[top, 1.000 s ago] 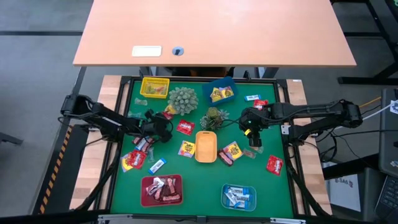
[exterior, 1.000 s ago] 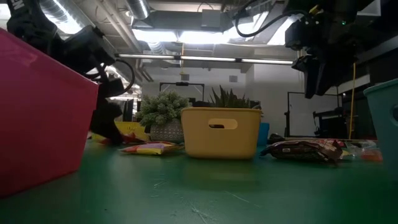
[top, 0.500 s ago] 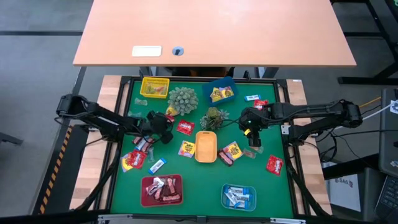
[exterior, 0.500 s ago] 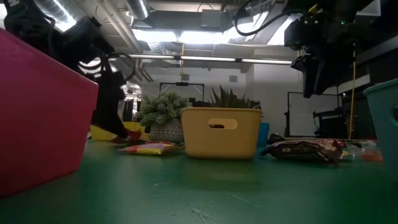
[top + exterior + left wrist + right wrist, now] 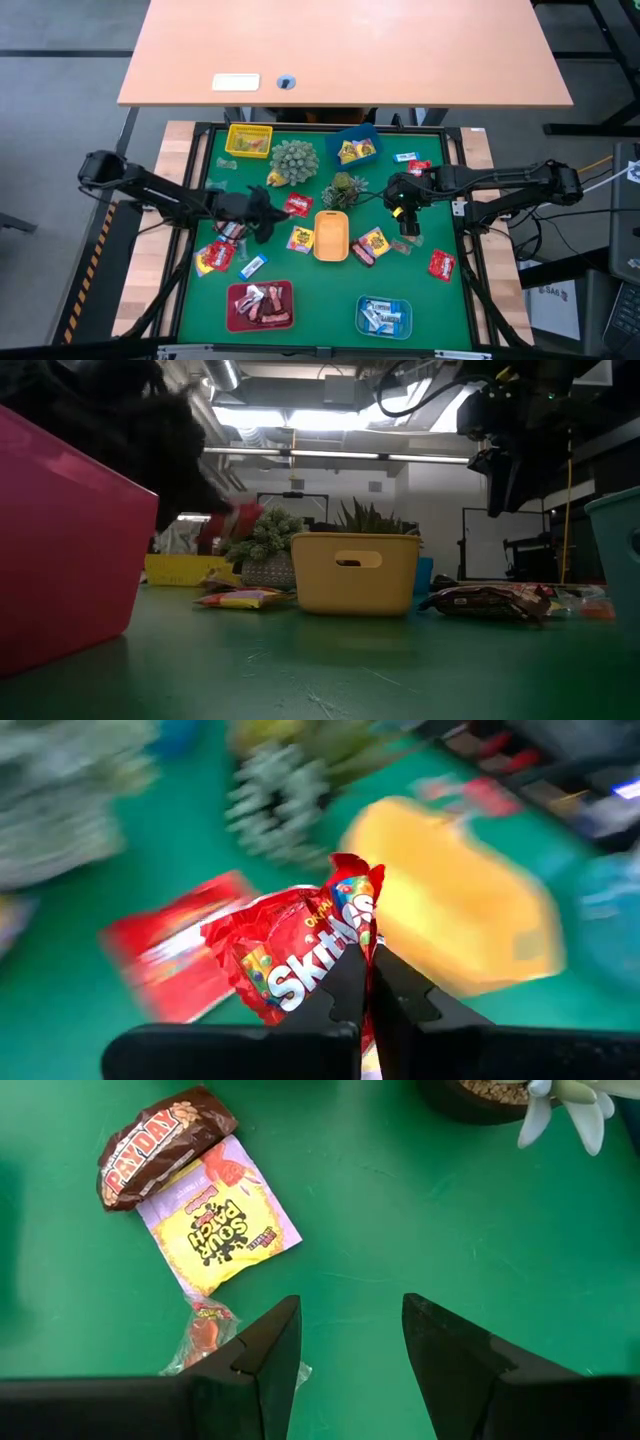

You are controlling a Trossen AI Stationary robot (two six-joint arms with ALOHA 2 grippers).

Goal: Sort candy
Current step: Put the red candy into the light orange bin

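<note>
Near me, my left gripper (image 5: 365,982) is clamped on a red Skittles packet (image 5: 300,945); a second ago it was low at the green surface (image 5: 300,270) among the sweets, and now it has lifted clear, carrying the packet toward the orange tray (image 5: 331,236). Other red packets (image 5: 216,256) lie where they were. Farther across, my right gripper (image 5: 345,1345) has not moved: fingers apart, it hovers over the surface beside the yellow Sour Patch packet (image 5: 218,1228) and brown PayDay bar (image 5: 160,1142).
</note>
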